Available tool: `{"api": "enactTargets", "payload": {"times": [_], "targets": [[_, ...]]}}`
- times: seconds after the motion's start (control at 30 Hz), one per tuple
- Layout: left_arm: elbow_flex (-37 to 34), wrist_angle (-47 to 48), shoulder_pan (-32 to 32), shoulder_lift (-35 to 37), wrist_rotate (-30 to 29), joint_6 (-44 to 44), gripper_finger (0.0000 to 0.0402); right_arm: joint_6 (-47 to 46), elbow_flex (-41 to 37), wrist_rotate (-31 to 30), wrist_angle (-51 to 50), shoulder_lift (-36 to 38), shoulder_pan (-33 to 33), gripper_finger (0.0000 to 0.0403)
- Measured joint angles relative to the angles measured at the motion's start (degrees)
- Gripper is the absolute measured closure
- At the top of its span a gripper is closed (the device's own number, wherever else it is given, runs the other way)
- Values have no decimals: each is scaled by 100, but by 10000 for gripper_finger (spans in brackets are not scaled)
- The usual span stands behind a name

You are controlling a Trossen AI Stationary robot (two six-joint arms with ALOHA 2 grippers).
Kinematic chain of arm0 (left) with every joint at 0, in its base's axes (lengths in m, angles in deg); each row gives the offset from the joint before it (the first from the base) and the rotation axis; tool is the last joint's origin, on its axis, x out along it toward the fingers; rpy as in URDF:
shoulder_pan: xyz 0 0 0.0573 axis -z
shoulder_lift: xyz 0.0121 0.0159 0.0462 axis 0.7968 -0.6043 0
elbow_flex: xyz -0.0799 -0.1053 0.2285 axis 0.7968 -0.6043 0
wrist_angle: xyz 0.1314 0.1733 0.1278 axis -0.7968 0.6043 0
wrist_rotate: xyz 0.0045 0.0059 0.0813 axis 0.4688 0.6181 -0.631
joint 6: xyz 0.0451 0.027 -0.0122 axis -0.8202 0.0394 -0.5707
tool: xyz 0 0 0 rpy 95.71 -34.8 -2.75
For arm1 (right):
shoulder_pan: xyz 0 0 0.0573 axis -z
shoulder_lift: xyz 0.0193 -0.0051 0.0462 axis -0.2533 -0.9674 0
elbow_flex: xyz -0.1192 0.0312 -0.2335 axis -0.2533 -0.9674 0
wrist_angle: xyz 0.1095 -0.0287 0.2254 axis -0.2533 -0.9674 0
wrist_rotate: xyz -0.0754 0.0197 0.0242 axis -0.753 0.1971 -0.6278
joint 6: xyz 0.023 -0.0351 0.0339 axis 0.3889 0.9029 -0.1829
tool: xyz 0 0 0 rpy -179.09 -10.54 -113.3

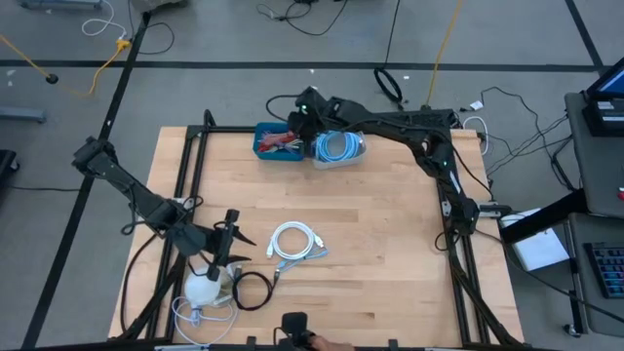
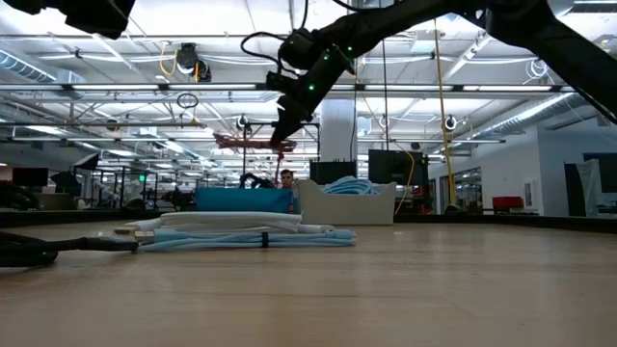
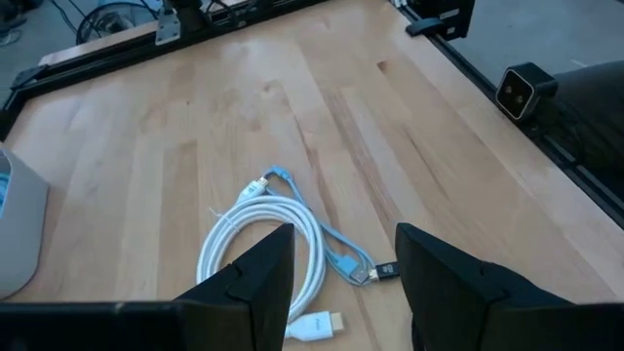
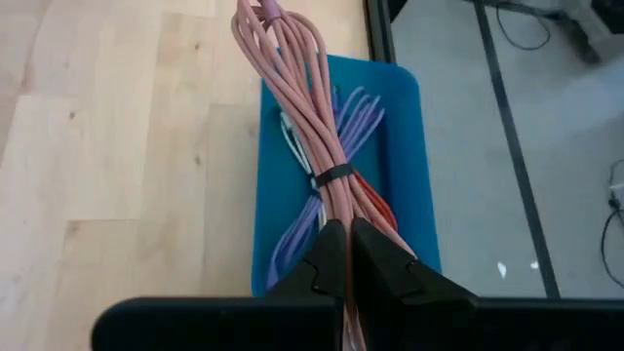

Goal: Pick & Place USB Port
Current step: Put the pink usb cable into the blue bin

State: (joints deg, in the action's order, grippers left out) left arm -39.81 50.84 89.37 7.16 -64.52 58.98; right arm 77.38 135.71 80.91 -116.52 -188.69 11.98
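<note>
My right gripper (image 4: 348,237) is shut on a pink cable bundle (image 4: 304,107) bound with a black tie, above the blue bin (image 1: 268,146) at the table's far edge. In the low view the bundle (image 2: 253,143) hangs clear above the bin (image 2: 243,200). Purple and red cables lie in the bin. A white cable coil (image 1: 292,241) with a light blue cable (image 3: 343,259) lies flat near the table's front. My left gripper (image 3: 341,249) stands open just left of the coil, above the table, touching nothing. My right gripper pinches the pink bundle between its two fingers near one end (image 4: 336,207), just behind the black tie. The fingers slant down from the table's right and lie along the bundle. The bundle (image 2: 246,143) reaches out past the fingertips roughly level, lifted clear of the blue bin.
A white bin (image 1: 338,148) with blue coiled cables stands right of the blue bin. A black cable (image 1: 252,291) and a white round object (image 1: 205,288) lie at the front left by my left arm. Black rails (image 1: 190,166) frame the table; bare wood lies in the middle.
</note>
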Motion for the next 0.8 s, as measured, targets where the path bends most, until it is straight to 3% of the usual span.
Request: {"api": "enactTargets", "payload": {"times": [0.43,0.8], "targets": [[0,41,-122,-1,123,47,218,-305,0,-186,743,-4,-80,403],[0,162,-118,-8,240,211,218,-510,-2,-394,1264,-669,-124,403]]}}
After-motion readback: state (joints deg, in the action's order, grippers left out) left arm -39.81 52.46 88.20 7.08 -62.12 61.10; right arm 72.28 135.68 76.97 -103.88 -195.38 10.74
